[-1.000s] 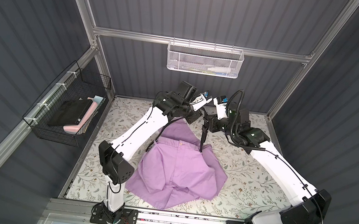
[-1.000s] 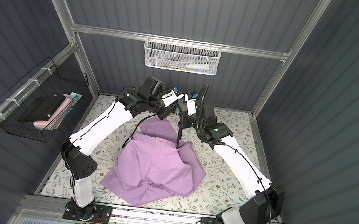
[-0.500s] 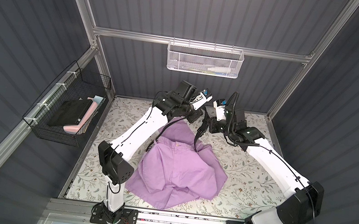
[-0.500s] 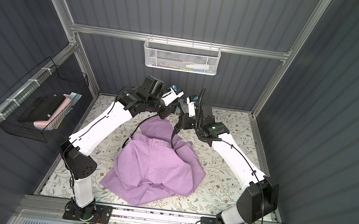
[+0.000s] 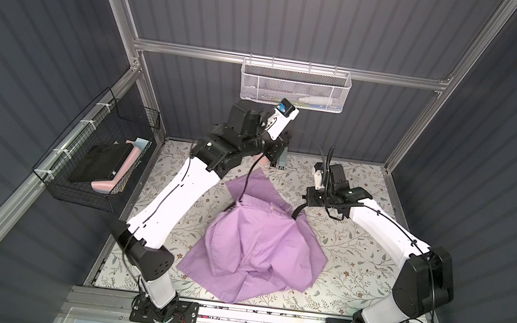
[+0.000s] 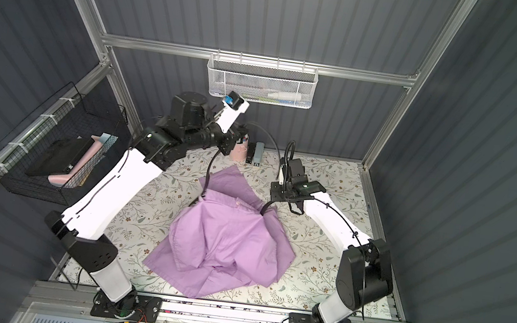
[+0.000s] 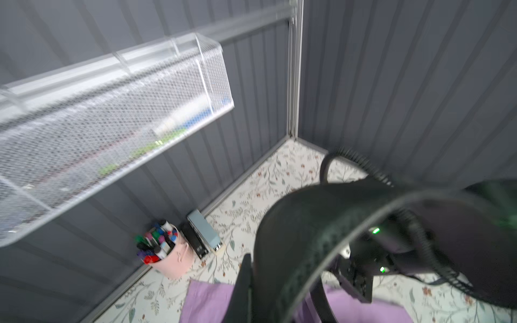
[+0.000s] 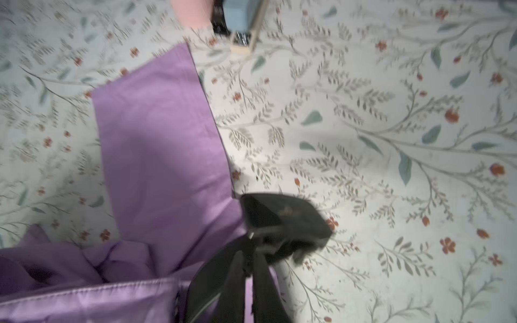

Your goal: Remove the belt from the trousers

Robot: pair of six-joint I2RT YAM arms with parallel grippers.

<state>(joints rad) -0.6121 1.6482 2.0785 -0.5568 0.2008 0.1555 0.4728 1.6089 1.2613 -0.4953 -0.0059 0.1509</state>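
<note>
The lilac trousers (image 5: 255, 244) (image 6: 222, 236) lie crumpled mid-table, waistband toward the back. My left gripper (image 5: 281, 145) (image 6: 236, 138) is raised near the back wall, shut on the black belt (image 7: 293, 237), which arcs broadly in front of its fingers (image 7: 243, 279). My right gripper (image 5: 306, 199) (image 6: 271, 191) is low beside the waistband's right end. It is shut (image 8: 250, 243) on the belt, a folded black piece (image 8: 279, 218) sticking out past its tips. A short belt stretch (image 5: 296, 212) runs from it into the waistband. The lilac cloth (image 8: 162, 145) lies beside it.
A pink cup of markers (image 7: 170, 257) (image 6: 238, 151) and a grey-blue box (image 7: 202, 232) (image 6: 257, 153) stand at the back wall. A white mesh basket (image 5: 294, 88) hangs just above my left wrist. A black wire basket (image 5: 96, 160) hangs on the left wall.
My left wrist has risen toward the mesh basket. My right gripper has dropped away from the left one, down toward the table by the waistband's right end, belt still in it.
</note>
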